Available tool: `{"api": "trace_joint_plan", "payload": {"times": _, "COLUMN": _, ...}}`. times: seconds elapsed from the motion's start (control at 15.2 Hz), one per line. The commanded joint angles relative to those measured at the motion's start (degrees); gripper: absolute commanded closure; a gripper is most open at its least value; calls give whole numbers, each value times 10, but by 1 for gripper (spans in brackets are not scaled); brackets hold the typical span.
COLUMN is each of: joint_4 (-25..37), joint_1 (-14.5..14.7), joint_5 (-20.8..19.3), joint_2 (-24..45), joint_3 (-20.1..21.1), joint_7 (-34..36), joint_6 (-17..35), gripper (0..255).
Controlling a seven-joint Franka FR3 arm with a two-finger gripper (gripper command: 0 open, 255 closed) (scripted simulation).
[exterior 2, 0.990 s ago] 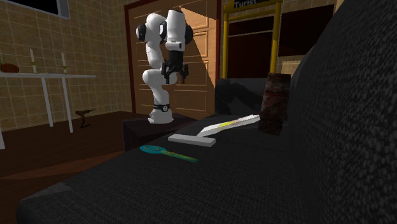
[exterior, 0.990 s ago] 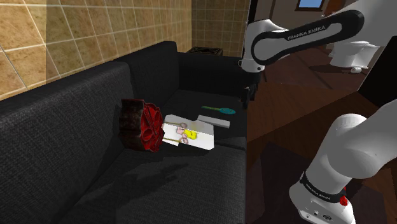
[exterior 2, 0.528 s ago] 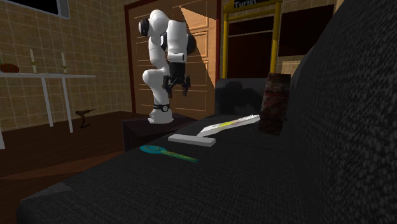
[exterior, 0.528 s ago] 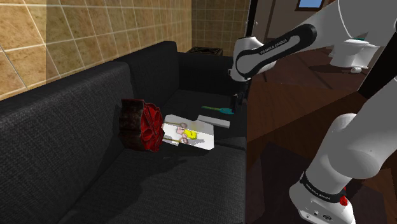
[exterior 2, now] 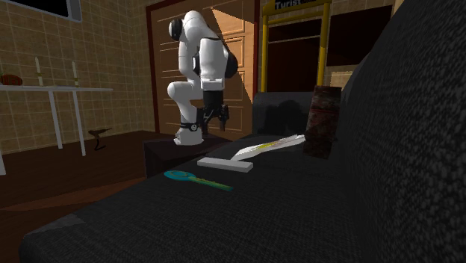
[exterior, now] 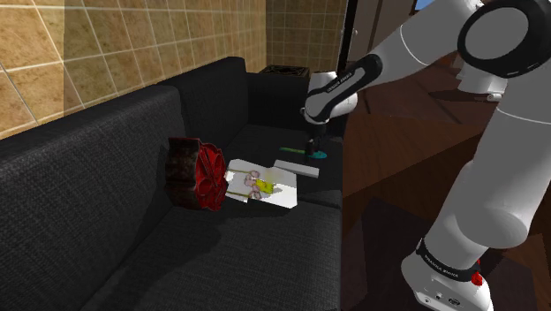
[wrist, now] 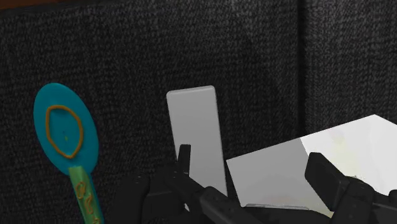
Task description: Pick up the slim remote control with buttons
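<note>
Wrist view: the near end of the grey remote [wrist: 196, 137] is hidden behind one finger of the claw [wrist: 254, 168], and no buttons can be made out on its face. The teal spoon [wrist: 65, 137] has its handle cut off at the picture's edge. The white card [wrist: 280, 172] is cut off at the edge and partly hidden behind the other finger.

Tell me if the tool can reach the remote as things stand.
Probably yes: the tool hangs open above the remote, whose top is bare; only the book close beside it could crowd one finger.
</note>
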Motion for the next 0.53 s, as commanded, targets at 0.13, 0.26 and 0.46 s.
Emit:
{"api": "trace_joint_plan", "payload": {"times": 0.13, "joint_4": 68, "joint_1": -10, "joint_5": 47, "joint_2": 96, "joint_3": 10, "joint_7": -57, "joint_6": 33, "gripper": 0}}
{"api": "trace_joint_plan", "payload": {"times": 0.26, "joint_4": 105, "joint_1": -18, "joint_5": 67, "joint_2": 141, "joint_3": 19, "joint_7": -81, "joint_6": 45, "gripper": 0}}
{"api": "trace_joint_plan", "payload": {"times": 0.46, "joint_4": 116, "joint_1": -24, "joint_5": 78, "joint_2": 167, "joint_3": 25, "joint_7": -92, "joint_6": 60, "gripper": 0}}
